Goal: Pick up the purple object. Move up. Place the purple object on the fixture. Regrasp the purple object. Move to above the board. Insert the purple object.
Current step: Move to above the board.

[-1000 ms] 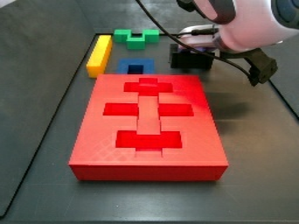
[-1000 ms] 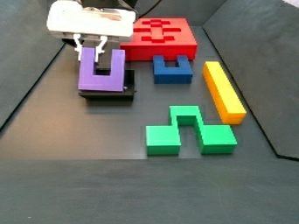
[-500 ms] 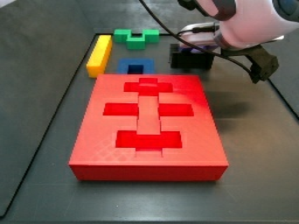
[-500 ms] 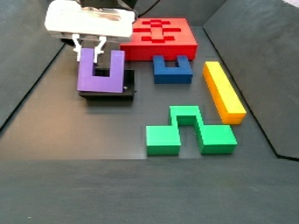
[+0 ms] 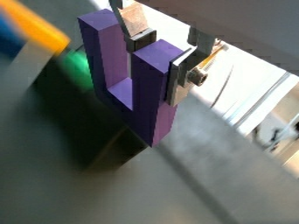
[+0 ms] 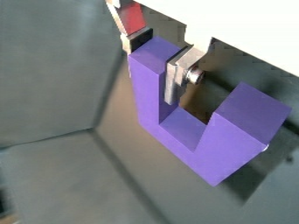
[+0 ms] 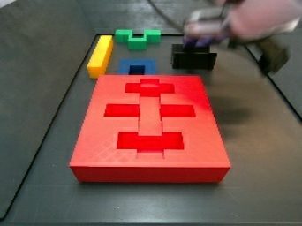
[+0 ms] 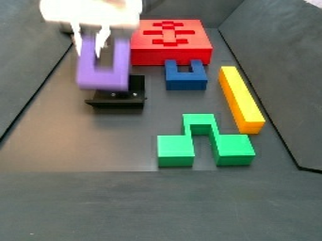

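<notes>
Purple plastic fills both wrist views: the purple object (image 5: 131, 83) stands with its two prongs pointing up, and the gripper (image 6: 156, 57) has its flat silver fingers (image 6: 174, 77) clamped on one prong, one plate on each face of it. In a side view the purple object (image 8: 101, 68) sits just over the fixture (image 8: 119, 98), already lifted a little above the bracket and blurred by the motion. Judging from that, the pick-up, the placing on the fixture and the regrasp look done, and what is left is the carry to above the board (image 8: 176, 37) and the insertion into one of its darker recessed cutouts, all of which appear empty in the side view that looks along the board (image 7: 150, 124). The arm reaches down from above, the wrist steeply tilted over the fixture (image 7: 195, 60) at the far end of the bench (image 8: 75, 198) from that camera; the gripper body is smeared by motion in both side views, so its exact height is not clear. A blue block (image 8: 186, 73), a yellow bar (image 8: 240, 97) and a green block (image 8: 205, 141) lie apart on the bench, clear of the gripper.
</notes>
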